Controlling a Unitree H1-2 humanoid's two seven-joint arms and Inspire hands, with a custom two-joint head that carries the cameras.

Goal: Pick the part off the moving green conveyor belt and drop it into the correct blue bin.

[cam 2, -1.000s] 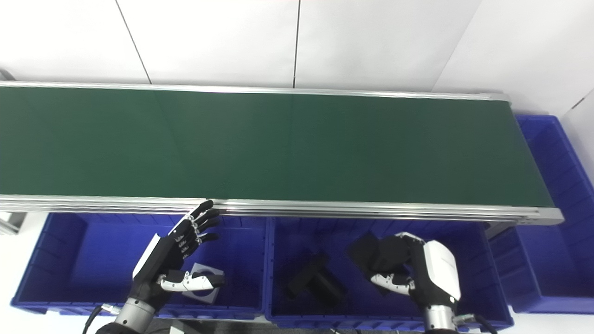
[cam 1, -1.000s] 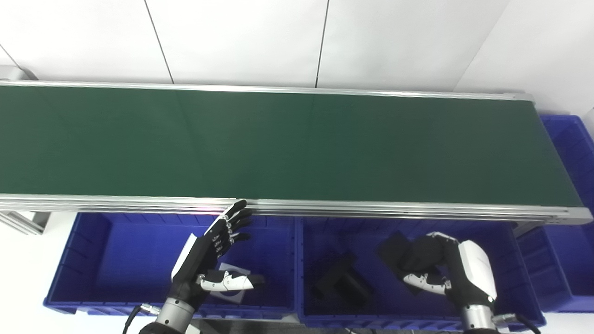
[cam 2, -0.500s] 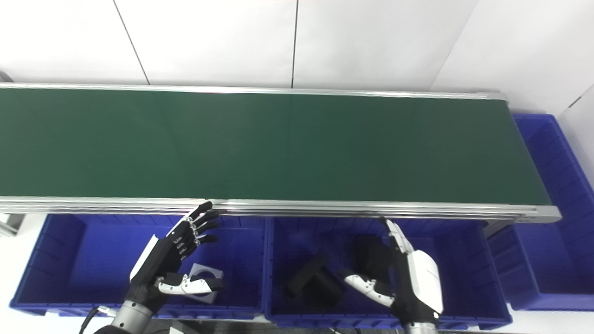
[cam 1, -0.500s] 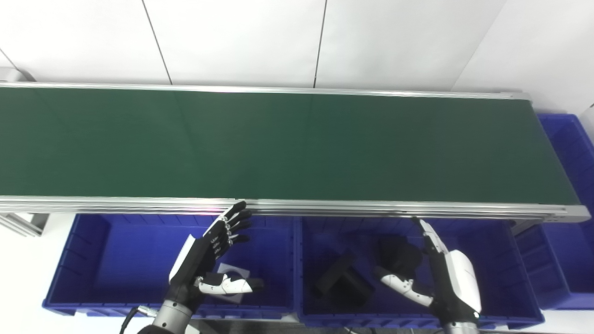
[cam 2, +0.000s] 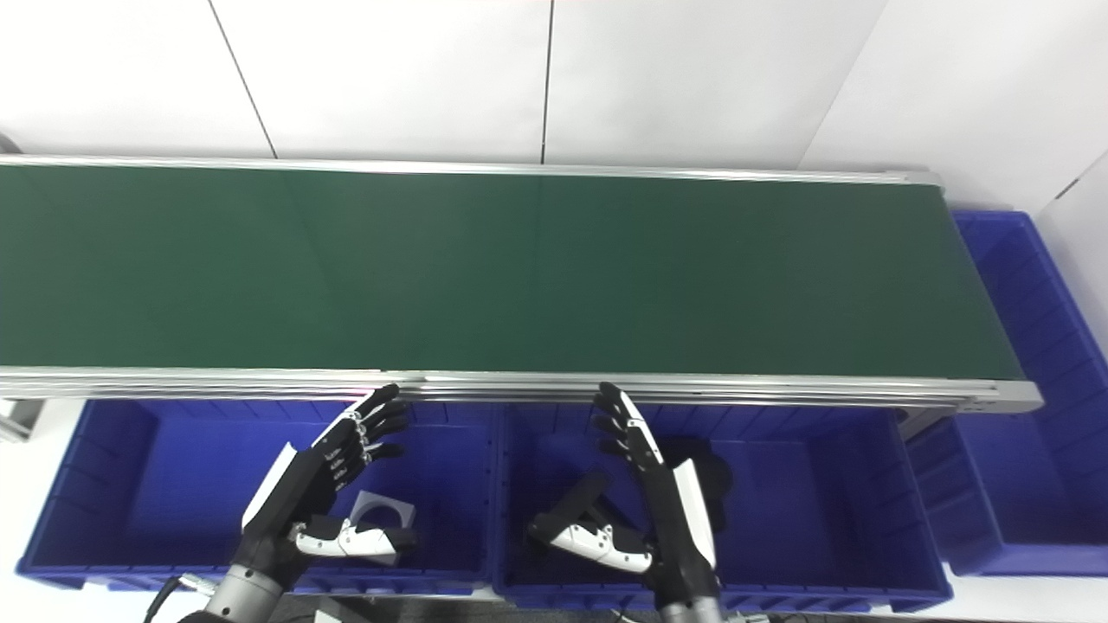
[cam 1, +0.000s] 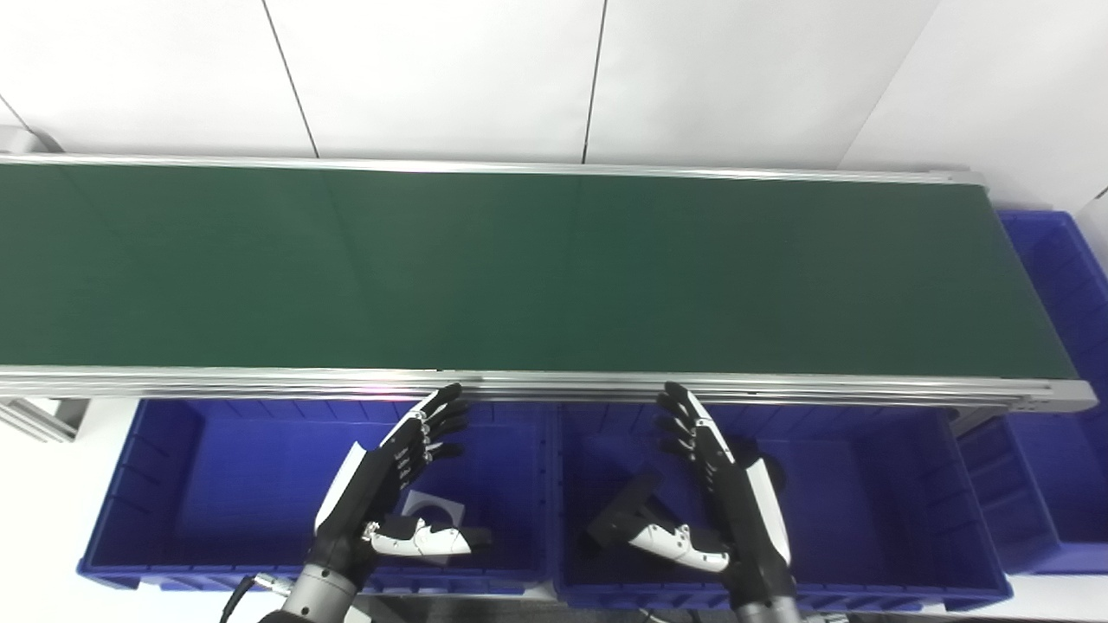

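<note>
The green conveyor belt (cam 1: 519, 268) carries no part. My right hand (cam 1: 727, 493) hangs open over the middle blue bin (cam 1: 866, 510), fingers spread and pointing at the belt's near rail. Just behind it in that bin lies a black part (cam 1: 773, 473), partly hidden by the hand. A second black part (cam 1: 616, 519) rests to the hand's left. My left hand (cam 1: 389, 484) is open above the left blue bin (cam 1: 234, 493), holding nothing. Under its thumb lies a pale square part with a round hole (cam 2: 381, 512).
A third blue bin (cam 1: 1060, 285) stands past the belt's right end. The belt's aluminium near rail (cam 1: 554, 385) runs just beyond both hands' fingertips. A white wall rises behind the belt.
My right hand opened and let go of the black part, which now lies in the middle bin. The hand then swung left. My left hand stayed put; the view shifted slightly.
</note>
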